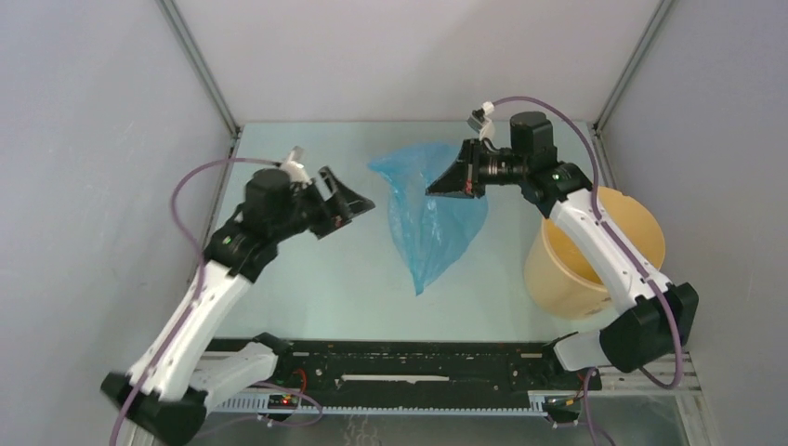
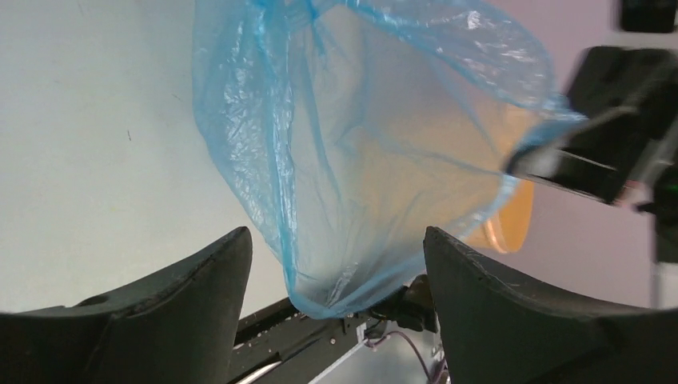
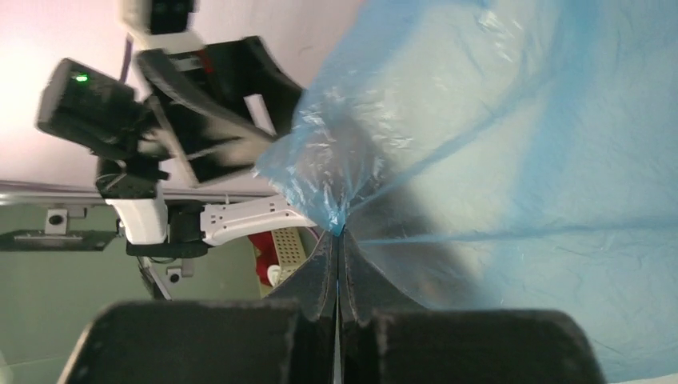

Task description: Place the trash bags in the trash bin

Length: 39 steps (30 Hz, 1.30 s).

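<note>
A translucent light-blue trash bag (image 1: 429,218) hangs above the table's middle, its lower tip pointing to the near edge. My right gripper (image 1: 435,187) is shut on the bag's upper edge; in the right wrist view the film (image 3: 512,136) spreads out from the pinched fingertips (image 3: 339,234). My left gripper (image 1: 358,206) is open and empty, left of the bag and apart from it. In the left wrist view the bag (image 2: 352,152) hangs between and beyond its fingers (image 2: 200,276). The tan trash bin (image 1: 595,255) stands at the right, partly behind the right arm, and shows through the film (image 2: 512,224).
Grey enclosure walls with metal corner posts (image 1: 200,65) close in the pale green table on three sides. A black rail (image 1: 409,362) with the arm bases runs along the near edge. The right arm's forearm (image 1: 604,246) crosses over the bin.
</note>
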Available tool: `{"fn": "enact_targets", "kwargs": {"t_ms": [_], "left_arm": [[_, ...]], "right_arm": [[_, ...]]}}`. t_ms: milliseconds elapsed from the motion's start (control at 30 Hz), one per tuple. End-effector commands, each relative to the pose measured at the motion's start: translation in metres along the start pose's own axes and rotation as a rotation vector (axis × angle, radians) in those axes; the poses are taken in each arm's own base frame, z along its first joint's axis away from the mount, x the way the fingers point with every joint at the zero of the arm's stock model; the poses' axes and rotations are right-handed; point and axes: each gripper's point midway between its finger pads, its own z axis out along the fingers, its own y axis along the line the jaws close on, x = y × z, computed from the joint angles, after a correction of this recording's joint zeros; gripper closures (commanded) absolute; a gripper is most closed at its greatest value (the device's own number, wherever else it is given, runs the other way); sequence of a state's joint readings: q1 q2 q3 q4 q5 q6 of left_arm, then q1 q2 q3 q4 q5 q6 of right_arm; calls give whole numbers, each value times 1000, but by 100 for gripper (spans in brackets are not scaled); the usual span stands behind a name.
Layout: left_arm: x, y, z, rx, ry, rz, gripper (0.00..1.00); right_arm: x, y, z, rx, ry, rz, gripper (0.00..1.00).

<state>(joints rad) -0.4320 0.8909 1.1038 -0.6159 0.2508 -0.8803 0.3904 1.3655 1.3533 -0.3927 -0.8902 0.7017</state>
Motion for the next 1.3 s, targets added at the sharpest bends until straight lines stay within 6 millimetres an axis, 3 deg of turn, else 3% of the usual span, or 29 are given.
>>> {"fn": "enact_targets", "kwargs": {"t_ms": [0,100,233,300,433,533,600,700,800,867,933,1000,1067,1200,1267], "left_arm": [[-3,-26,32,64,45,-6,17],[13,-28,50,4,86,17,14],[33,16,72,-187,94,-28,13],[35,24,80,-219,102,-35,10],[29,41,72,-340,82,21,10],[16,35,50,-294,14,111,11],[6,48,36,-335,-40,159,6],[-30,70,4,-507,-148,232,8],[-69,64,-15,-577,-254,332,0],[-96,71,-27,-683,-292,364,0],[-115,69,-43,-743,-318,392,0],[-121,61,-58,-743,-323,426,1],[-104,39,-55,-586,-253,428,3],[-9,-11,-21,-103,73,255,10],[30,-12,-14,-38,188,147,15]], "right_arm": [[-28,77,-20,-77,-75,-137,100],[-32,99,-28,-116,-104,-148,100],[-31,104,-33,-129,-137,-131,100],[-29,106,-35,-141,-155,-122,100],[-27,104,-36,-144,-165,-111,100],[-27,97,-33,-123,-159,-81,100],[-29,97,-33,-124,-163,-71,100],[-29,101,-34,-130,-162,-69,100],[-26,102,-35,-126,-150,-65,100],[-23,103,-36,-126,-151,-69,100],[-23,101,-36,-115,-154,-71,100],[-24,99,-35,-105,-157,-68,100],[-26,101,-35,-111,-165,-69,100],[-32,106,-34,-120,-180,-78,100],[-35,106,-32,-121,-179,-78,100]]}}
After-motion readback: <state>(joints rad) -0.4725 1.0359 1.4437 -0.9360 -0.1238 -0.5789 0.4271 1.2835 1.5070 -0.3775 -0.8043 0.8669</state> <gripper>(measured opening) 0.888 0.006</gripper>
